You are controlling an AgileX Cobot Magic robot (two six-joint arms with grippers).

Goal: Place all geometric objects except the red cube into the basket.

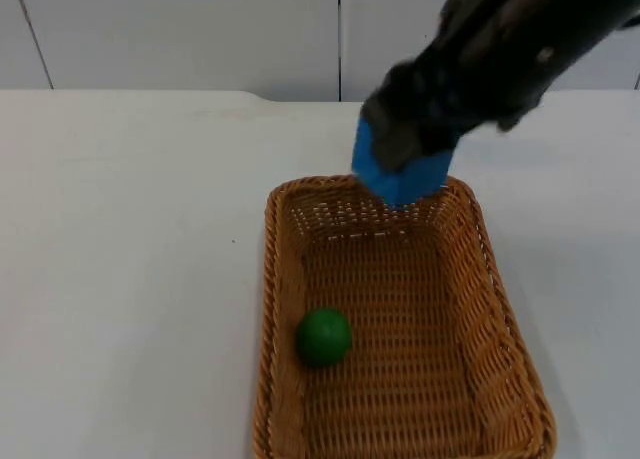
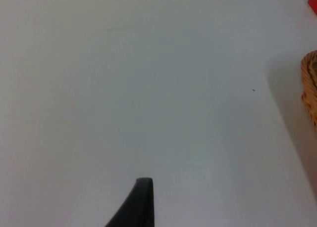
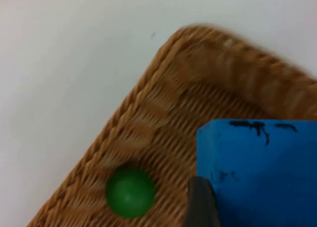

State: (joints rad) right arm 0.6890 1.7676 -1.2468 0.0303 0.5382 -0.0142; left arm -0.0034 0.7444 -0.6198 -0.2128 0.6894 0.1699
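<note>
A blue block [image 1: 398, 171] hangs above the far end of the wicker basket [image 1: 275, 279], and my right gripper [image 1: 405, 144] is shut on it. In the right wrist view the blue block [image 3: 257, 172] sits beside a black fingertip [image 3: 200, 204], over the basket's woven floor [image 3: 163, 133]. A green ball [image 1: 323, 337] lies inside the basket near its left wall, and the right wrist view looks down on this green ball [image 3: 130, 192] too. My left gripper [image 2: 141, 202] waits over bare table to the left of the basket.
The basket's rim [image 2: 309, 88] is seen in the left wrist view, with a sliver of something red [image 2: 313, 2] beyond it. White table [image 1: 130, 259] stretches left of the basket. The grey partition wall [image 1: 200, 29] closes the far side.
</note>
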